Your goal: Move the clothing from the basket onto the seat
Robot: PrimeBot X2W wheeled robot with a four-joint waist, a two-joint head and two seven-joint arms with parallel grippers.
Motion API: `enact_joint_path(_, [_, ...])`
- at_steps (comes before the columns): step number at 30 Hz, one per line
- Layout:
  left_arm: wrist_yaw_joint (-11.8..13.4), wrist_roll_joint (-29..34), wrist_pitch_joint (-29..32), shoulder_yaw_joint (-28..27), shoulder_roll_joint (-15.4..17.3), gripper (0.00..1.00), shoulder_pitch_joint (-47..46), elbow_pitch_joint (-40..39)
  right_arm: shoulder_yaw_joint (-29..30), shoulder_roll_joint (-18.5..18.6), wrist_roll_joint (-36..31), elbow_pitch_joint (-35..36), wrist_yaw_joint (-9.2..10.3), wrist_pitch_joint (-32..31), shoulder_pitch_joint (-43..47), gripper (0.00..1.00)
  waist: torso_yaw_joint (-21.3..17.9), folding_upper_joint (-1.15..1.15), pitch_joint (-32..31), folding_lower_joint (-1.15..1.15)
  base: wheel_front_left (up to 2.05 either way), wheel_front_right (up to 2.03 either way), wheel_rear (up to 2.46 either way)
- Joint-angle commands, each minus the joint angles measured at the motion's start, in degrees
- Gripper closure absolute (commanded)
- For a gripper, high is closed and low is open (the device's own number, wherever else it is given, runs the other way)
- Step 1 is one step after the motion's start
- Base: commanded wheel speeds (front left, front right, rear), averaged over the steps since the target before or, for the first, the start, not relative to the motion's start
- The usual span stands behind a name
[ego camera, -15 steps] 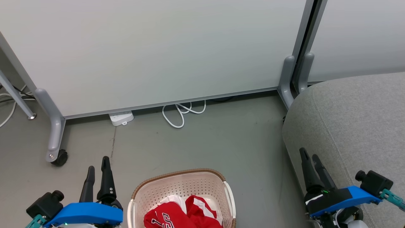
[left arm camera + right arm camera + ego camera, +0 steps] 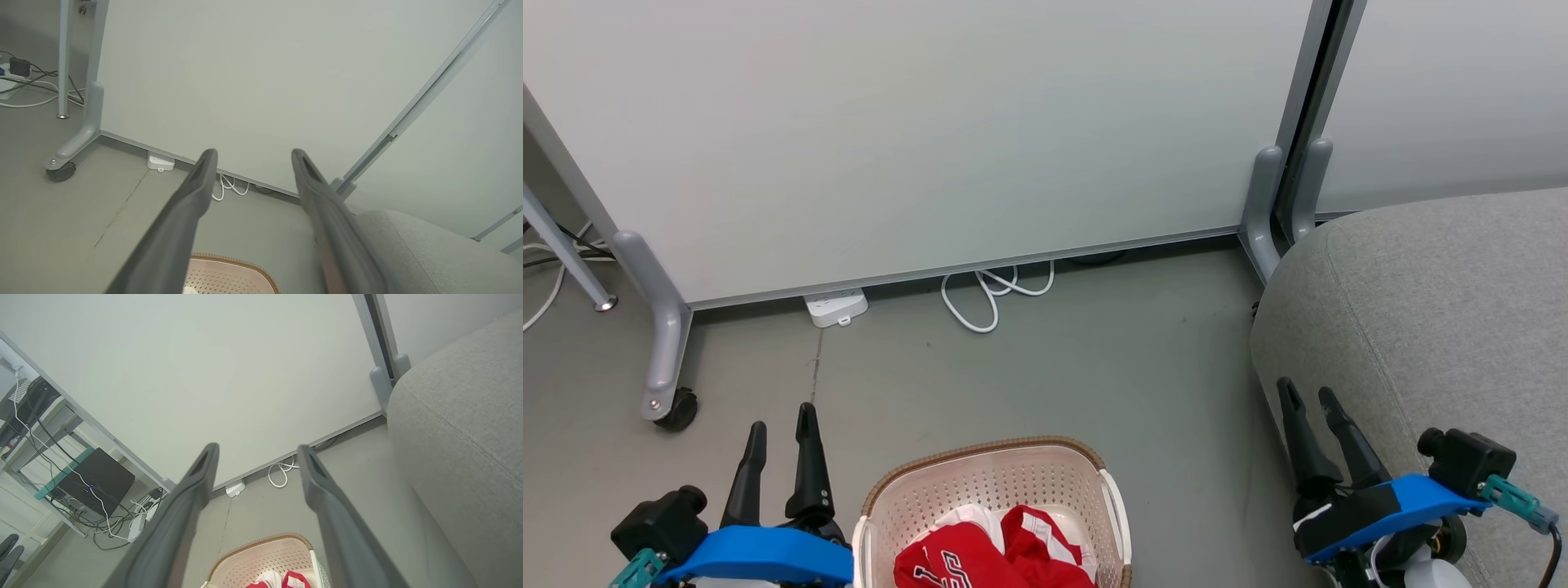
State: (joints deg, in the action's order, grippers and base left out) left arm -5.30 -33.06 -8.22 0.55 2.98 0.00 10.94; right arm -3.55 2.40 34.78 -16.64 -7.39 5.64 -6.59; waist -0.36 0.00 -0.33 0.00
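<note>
Grey floor (image 2: 1029, 367), white partition (image 2: 931, 122) behind. Clothing (image 2: 980, 559) bunched in basket (image 2: 988, 482); seat (image 2: 1445, 310) at right, apart. Left gripper (image 2: 783, 416), right gripper (image 2: 1307, 388) both spread, empty. Risk: finger snags perforated wall; garment slips onto floor mid-carry.

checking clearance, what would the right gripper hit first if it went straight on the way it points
Probably the white partition panel, low down; the right gripper points past the seat, though depth is unclear.
</note>
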Motion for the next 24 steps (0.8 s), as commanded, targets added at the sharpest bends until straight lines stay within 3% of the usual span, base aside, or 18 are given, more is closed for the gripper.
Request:
enact_joint_path(1, [-0.20, 1.16, -0.42, 0.07, 0.32, 0.00, 0.13, -0.48, -0.18, 0.46, -1.00, 0.61, -0.10, 0.44, -1.09, 0.00, 0.01, 0.00, 0.00, 0.00, 0.00, 0.00, 0.00])
enact_joint_path(24, [-1.11, 12.93, -3.60, 0.99, 0.28, 0.00, 0.86, 0.93, 1.75, 0.57, -14.59, -0.39, -0.13, 1.64, -1.27, 0.00, -0.21, 0.00, -0.22, 0.00, 0.00, 0.00, 0.00])
